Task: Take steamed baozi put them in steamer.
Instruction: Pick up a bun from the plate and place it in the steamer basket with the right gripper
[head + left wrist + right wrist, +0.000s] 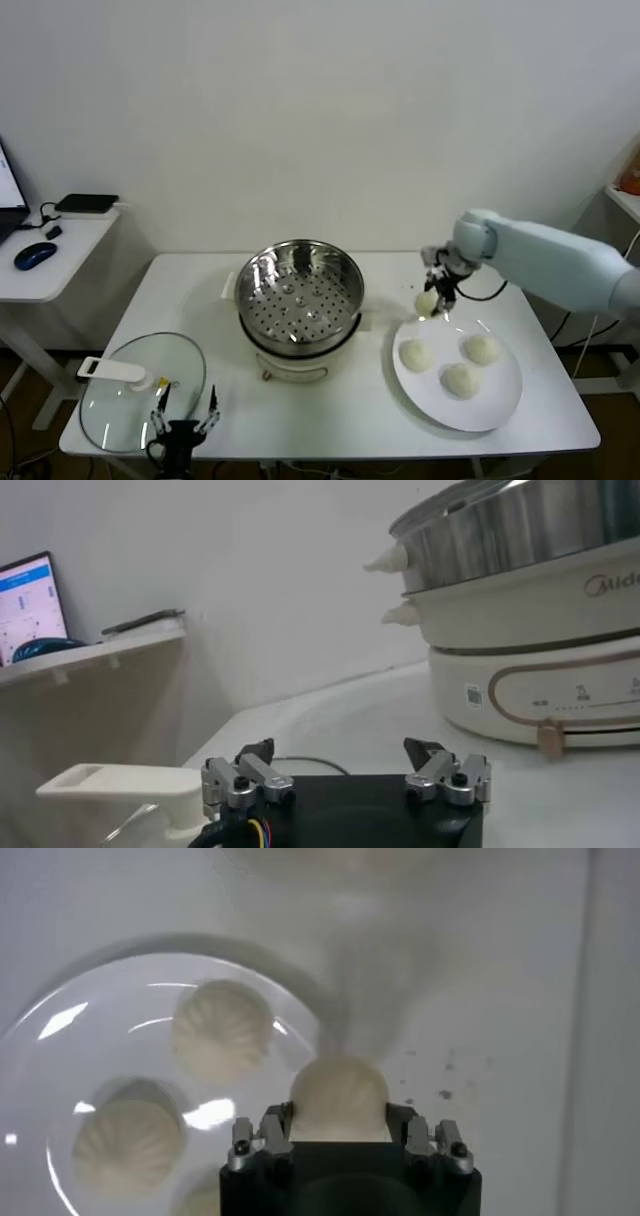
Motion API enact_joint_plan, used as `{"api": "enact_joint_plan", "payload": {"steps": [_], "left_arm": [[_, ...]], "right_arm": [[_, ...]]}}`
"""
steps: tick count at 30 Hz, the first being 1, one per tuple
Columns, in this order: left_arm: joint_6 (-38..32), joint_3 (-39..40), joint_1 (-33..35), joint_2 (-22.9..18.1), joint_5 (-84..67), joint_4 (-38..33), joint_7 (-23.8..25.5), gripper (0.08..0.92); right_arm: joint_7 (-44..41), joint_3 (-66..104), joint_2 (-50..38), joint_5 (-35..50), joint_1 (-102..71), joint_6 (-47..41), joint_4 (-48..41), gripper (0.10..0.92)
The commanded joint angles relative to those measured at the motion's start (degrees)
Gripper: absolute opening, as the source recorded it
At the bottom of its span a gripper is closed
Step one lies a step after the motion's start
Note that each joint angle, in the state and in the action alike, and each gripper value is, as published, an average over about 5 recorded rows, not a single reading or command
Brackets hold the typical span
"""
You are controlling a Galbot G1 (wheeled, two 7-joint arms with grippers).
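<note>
My right gripper (430,300) is shut on one cream-white baozi (338,1098) and holds it just above the back left rim of the white plate (500,405). Three more baozi lie on that plate: one at the left (416,354), one at the right (481,348) and one in front (460,379). The steamer (298,291), a shiny perforated steel basket in a cream pot base, stands at the table's middle with nothing in it. My left gripper (184,418) rests open at the table's front left edge, beside the glass lid.
A glass lid (125,405) with a white handle lies at the front left of the table. A side desk with a blue mouse (35,255) stands further left. The steamer's pot base (540,630) rises close to the left gripper.
</note>
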Motion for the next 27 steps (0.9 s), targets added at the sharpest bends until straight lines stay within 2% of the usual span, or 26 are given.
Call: {"api": "enact_joint_plan", "payload": {"steps": [1, 8, 15, 23, 27], "left_arm": [[-0.1, 0.3, -0.1, -2.0, 0.1, 0.0, -0.1, 0.823], [-0.5, 0.4, -0.1, -2.1, 0.1, 0.3, -0.2, 0.823], [-0.7, 0.5, -0.3, -2.2, 0.2, 0.6, -0.4, 0.823], [-0.9, 0.3, -0.3, -2.3, 0.2, 0.7, -0.5, 0.823], [-0.9, 0.3, -0.2, -2.3, 0.1, 0.5, -0.5, 0.823]], "right_arm": [[-1.3, -6.0, 6.0, 6.3, 17.1, 13.1, 1.2, 0.633], [0.8, -4.5, 12.0, 5.6, 17.9, 26.9, 3.1, 0.638], [4.6, -2.7, 18.8, -7.7, 13.0, 38.9, 3.0, 0.645], [6.0, 0.8, 26.4, -22.3, 3.6, 49.5, -11.3, 0.646], [6.0, 3.4, 30.0, -26.7, -0.7, 54.6, -19.0, 0.649]]}}
